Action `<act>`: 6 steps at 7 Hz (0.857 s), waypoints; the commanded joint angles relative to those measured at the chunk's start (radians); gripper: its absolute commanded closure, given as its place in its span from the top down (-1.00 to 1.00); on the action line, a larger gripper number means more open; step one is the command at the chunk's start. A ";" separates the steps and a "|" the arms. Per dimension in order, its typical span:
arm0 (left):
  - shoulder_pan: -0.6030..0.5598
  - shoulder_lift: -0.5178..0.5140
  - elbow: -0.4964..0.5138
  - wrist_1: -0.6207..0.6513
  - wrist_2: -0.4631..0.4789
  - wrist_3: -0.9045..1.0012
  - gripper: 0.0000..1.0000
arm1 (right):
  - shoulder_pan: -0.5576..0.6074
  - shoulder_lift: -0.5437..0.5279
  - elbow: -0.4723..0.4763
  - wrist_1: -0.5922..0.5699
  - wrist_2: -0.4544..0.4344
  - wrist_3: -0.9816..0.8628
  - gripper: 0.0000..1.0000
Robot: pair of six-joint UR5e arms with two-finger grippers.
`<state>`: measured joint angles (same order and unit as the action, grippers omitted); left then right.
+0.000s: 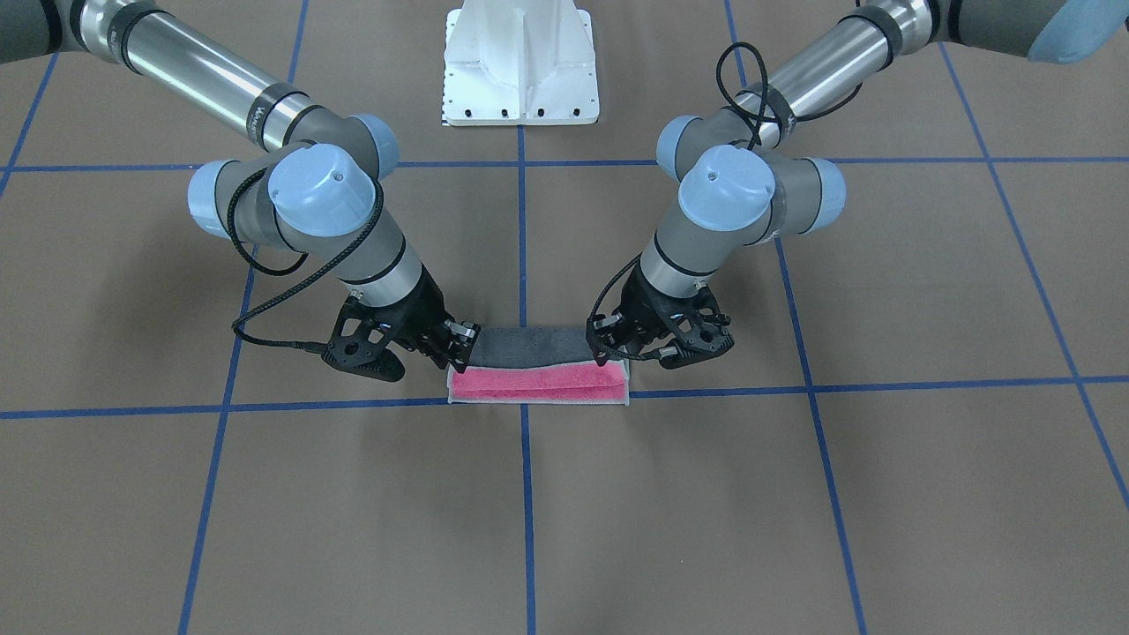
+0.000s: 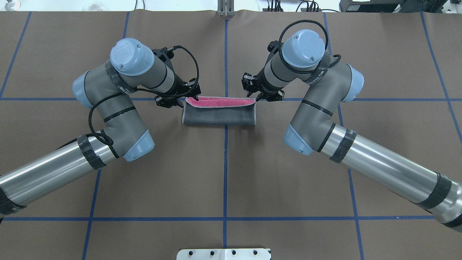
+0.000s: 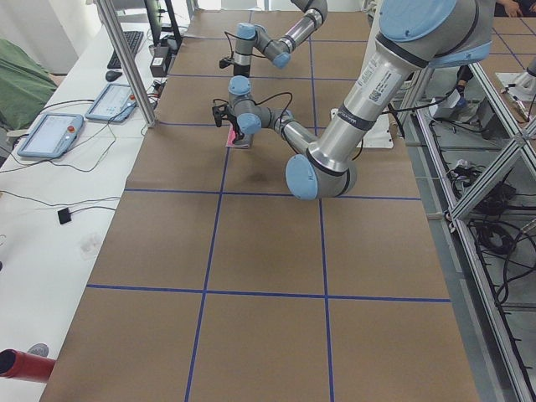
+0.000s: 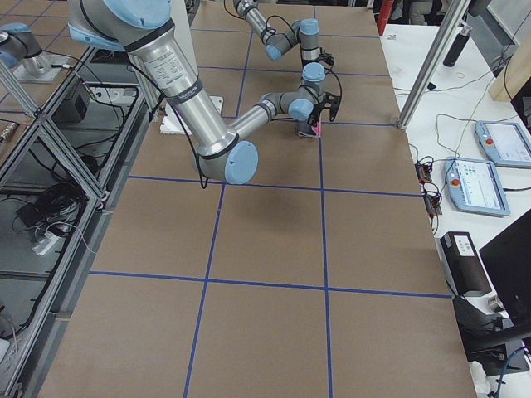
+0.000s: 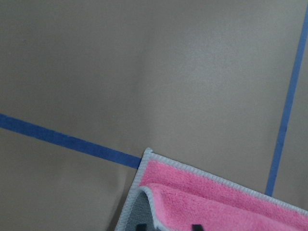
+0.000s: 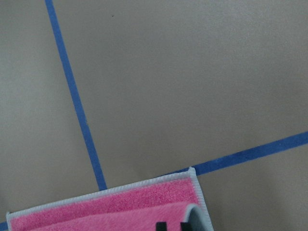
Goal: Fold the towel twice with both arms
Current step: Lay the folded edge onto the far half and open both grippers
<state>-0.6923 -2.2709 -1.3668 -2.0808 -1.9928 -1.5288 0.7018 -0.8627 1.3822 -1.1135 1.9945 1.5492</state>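
Here, the half-folded towel (image 2: 219, 115) lies centrally on the table (image 2: 223, 173), long axis left to right, with the left gripper (image 2: 190, 95) and right gripper (image 2: 255, 95) each opening just above its own far corner.

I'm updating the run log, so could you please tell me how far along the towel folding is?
Done: the towel lies doubled over, grey face up, a pink strip uncovered along its far edge. In hand: the left gripper and right gripper are opening just above the upper layer's corners, just short of that edge, so the first fold is laid down. Remaining: the second fold.
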 commanded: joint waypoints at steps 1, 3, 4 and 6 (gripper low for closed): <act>-0.004 -0.001 0.000 -0.001 0.000 -0.001 1.00 | 0.007 0.001 0.000 0.000 0.001 0.006 0.97; -0.006 -0.001 0.000 -0.001 -0.001 -0.001 1.00 | 0.007 0.002 0.000 0.000 0.001 0.006 0.97; -0.001 -0.004 0.000 -0.002 0.002 -0.007 1.00 | 0.010 0.001 0.000 0.000 0.003 0.003 0.97; 0.005 -0.007 0.044 -0.075 0.006 -0.051 1.00 | 0.048 -0.006 0.001 0.001 0.056 -0.017 0.98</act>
<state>-0.6904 -2.2759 -1.3510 -2.1043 -1.9889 -1.5453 0.7250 -0.8640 1.3822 -1.1134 2.0140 1.5448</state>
